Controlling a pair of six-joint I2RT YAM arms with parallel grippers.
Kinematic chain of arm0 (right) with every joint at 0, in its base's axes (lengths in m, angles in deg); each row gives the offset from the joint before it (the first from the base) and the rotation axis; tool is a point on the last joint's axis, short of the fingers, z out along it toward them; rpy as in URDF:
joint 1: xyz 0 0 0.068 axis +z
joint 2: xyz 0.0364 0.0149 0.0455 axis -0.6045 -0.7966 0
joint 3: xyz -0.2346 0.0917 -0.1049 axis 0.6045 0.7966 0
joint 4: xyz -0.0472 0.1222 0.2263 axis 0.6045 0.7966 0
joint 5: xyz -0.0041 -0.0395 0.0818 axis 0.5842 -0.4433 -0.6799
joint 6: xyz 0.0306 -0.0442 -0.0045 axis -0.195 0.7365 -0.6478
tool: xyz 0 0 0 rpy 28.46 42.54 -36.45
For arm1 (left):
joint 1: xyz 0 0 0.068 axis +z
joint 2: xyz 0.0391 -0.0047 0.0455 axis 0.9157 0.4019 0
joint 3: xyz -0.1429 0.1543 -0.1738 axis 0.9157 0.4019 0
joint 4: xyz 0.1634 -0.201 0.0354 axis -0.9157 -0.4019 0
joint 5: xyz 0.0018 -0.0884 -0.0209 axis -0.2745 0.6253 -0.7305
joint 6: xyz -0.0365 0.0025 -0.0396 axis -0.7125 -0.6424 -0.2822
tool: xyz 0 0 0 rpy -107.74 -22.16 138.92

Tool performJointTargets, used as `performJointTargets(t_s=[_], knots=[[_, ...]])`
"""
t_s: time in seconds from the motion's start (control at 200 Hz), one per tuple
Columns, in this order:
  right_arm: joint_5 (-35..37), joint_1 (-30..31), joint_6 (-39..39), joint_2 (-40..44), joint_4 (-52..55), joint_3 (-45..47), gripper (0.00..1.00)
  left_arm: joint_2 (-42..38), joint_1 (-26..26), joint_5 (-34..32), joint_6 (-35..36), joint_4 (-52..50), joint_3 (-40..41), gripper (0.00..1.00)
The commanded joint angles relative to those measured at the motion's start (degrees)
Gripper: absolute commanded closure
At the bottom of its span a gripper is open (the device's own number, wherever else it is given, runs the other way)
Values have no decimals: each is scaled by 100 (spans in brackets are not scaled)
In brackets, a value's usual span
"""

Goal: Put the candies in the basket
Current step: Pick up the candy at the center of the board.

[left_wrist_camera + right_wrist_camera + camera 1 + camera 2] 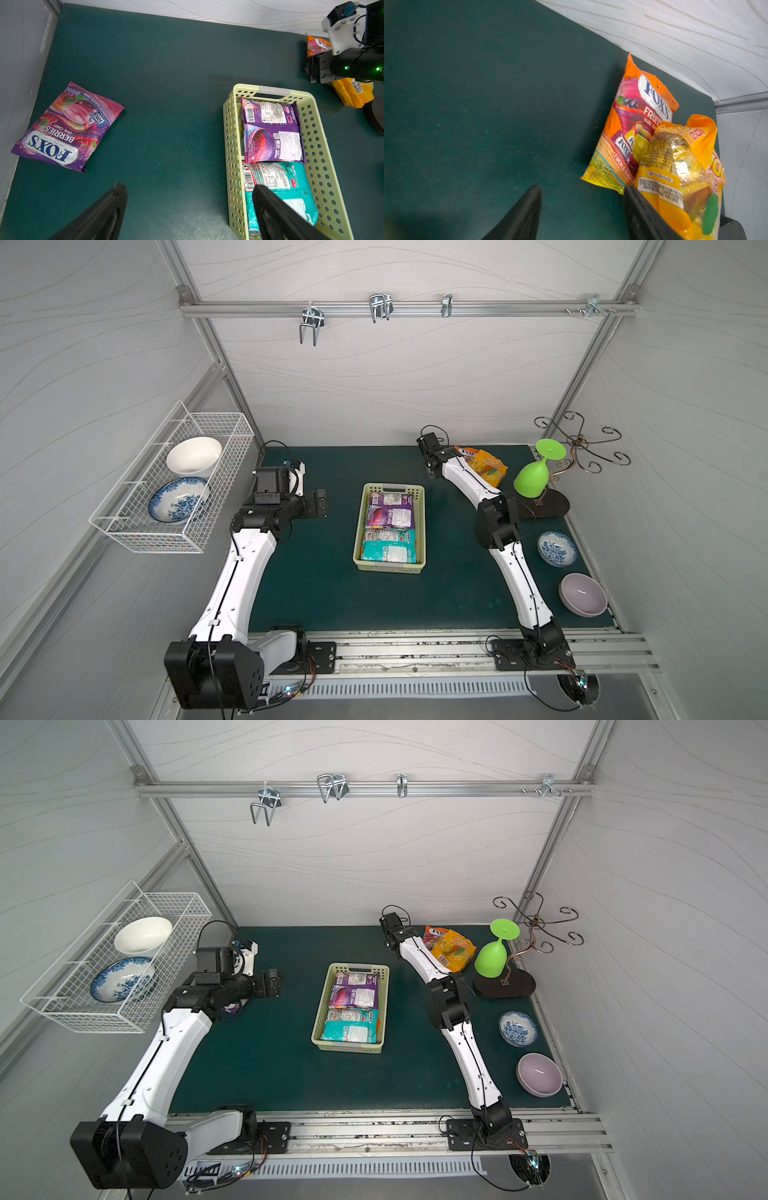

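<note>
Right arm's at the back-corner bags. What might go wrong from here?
The yellow bag overlaps the orange bag; the open right gripper may pinch both or drag one. The green goblet stands inverted beside them; a swing could topple it. The purple bag lies mostly hidden under the left arm in top views; easily overlooked.

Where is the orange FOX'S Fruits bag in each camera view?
Both top views: the orange bag lies at the mat's back edge, beside the right arm.
Left wrist: the orange bag peeks out behind the right arm.
Right wrist: the orange bag lies flat near the back wall.
Shared landmark: the yellow bag lying partly over it.
</note>
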Motion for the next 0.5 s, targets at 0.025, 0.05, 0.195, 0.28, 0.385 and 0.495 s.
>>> performJointTargets(t_s=[0.025, 0.05, 0.195, 0.28, 0.385, 0.495], knots=[[131, -139, 245, -365, -224, -220, 36, 92, 54, 87, 20, 309, 66, 2], [155, -169, 237, -411, -262, -207, 35, 103, 63, 84, 19, 309, 63, 2], [126, -218, 46, -649, -22, -595, 36, 126, 93, 58, 22, 299, 57, 2], [247, -161, 56, -662, 36, -532, 34, 166, 124, 71, 2, 305, 39, 2], [407, -158, -142, -749, 247, -623, 31, 169, 125, 49, 1, 286, 8, 2], [338, -274, -627, -757, 743, -622, 30, 203, 125, 109, -11, 336, 62, 2]])
